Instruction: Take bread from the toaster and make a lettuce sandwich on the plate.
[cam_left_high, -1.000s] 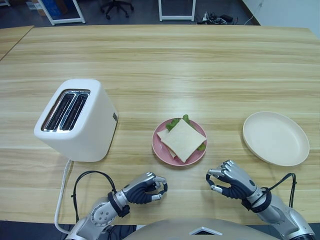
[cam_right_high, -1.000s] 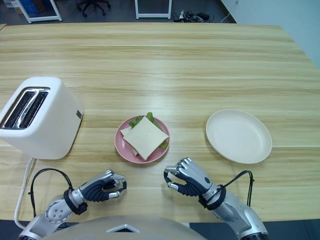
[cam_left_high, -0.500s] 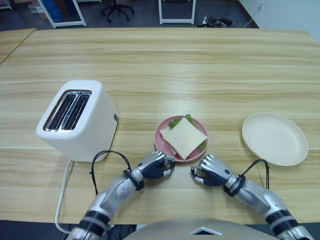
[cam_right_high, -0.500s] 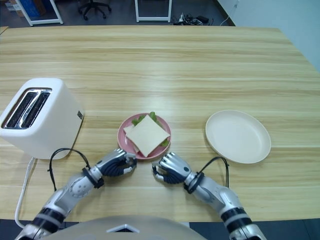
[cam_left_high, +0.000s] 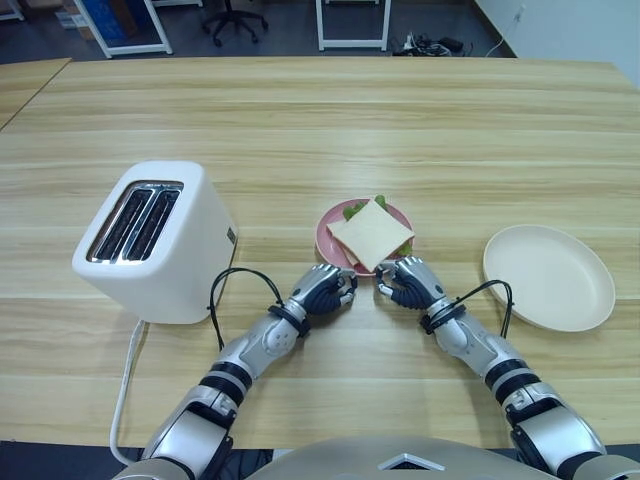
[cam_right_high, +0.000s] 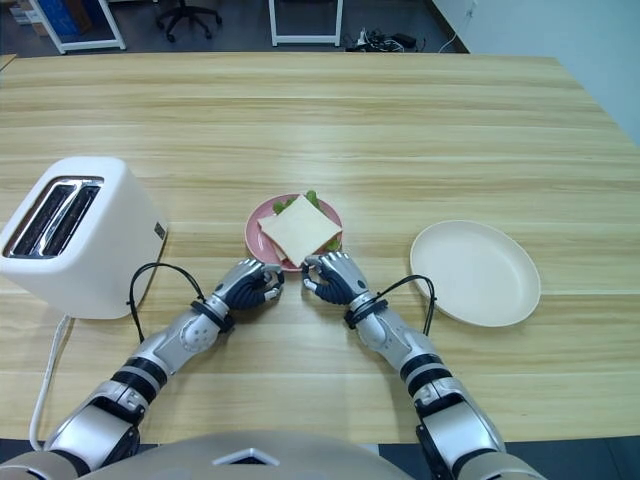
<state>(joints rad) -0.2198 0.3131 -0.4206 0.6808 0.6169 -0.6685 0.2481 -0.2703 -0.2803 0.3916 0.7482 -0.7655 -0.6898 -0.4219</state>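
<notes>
Lettuce sandwich (cam_left_high: 370, 232) sits on the pink plate (cam_left_high: 328, 240) at frame centre.
Toaster (cam_left_high: 150, 240) at left looks emptied; left hand (cam_left_high: 325, 290) and right hand (cam_left_high: 405, 283), fingers curled and pinching nothing, flank the plate's near rim, probably to nudge it; cream plate (cam_left_high: 548, 277) lies right.

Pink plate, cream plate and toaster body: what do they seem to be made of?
Pink plate: probably plastic or glazed ceramic; smooth, even colour, faint sheen on the rim.
Cream plate: looks like matte plastic or melamine; flat colour, hardly any glare.
Toaster: white shell looks like satin plastic, with rounded moulded corners; its slots seem metal-lined, with bright edges.
</notes>
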